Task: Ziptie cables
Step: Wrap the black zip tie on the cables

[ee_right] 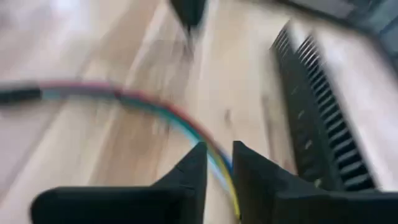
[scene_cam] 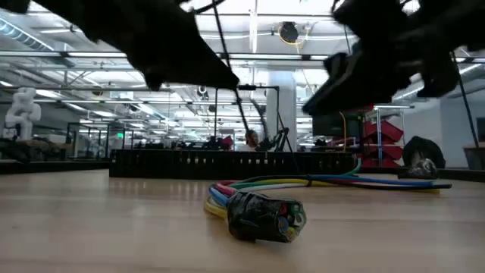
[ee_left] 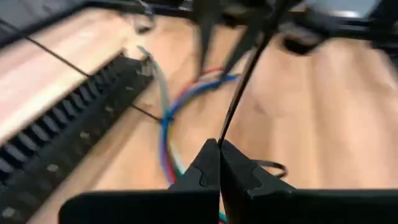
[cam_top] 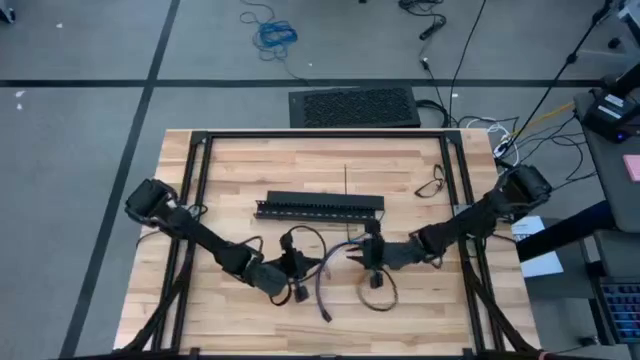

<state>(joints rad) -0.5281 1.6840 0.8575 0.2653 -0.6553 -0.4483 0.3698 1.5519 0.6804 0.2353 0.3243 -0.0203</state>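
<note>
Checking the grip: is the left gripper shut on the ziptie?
Shut: the left gripper has its fingers pressed together on the thin dark ziptie.

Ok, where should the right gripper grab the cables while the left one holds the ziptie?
Probably on the bare run of the cables, clear of the bulky black-wrapped end. Come straight down with the right gripper, fingers astride the wires, since they are several separate wires in a loose, curved bundle. The left gripper is shut on the ziptie.
</note>
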